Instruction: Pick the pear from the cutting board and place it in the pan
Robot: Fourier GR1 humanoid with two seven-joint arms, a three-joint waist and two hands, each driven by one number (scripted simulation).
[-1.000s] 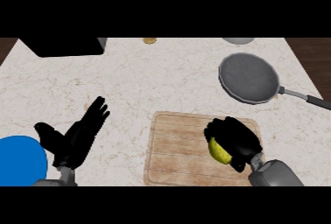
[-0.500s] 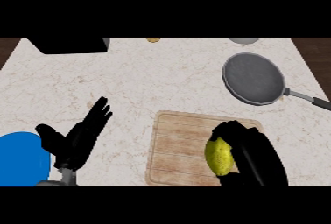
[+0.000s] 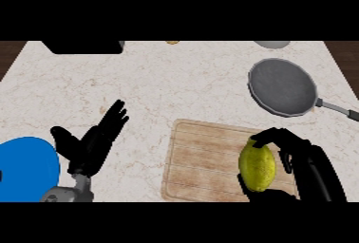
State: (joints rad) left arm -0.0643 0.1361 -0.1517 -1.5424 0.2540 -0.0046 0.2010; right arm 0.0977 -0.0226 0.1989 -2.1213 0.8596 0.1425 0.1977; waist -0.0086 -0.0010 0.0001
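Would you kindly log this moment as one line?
right hand: shut on pear, at cutting board | left hand: open, resting | pan: without pear

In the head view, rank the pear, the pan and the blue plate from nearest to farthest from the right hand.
1. Pear: held in the right hand's curled fingers, over the cutting board.
2. Pan: farther back, on the right side.
3. Blue plate: at the far left edge.
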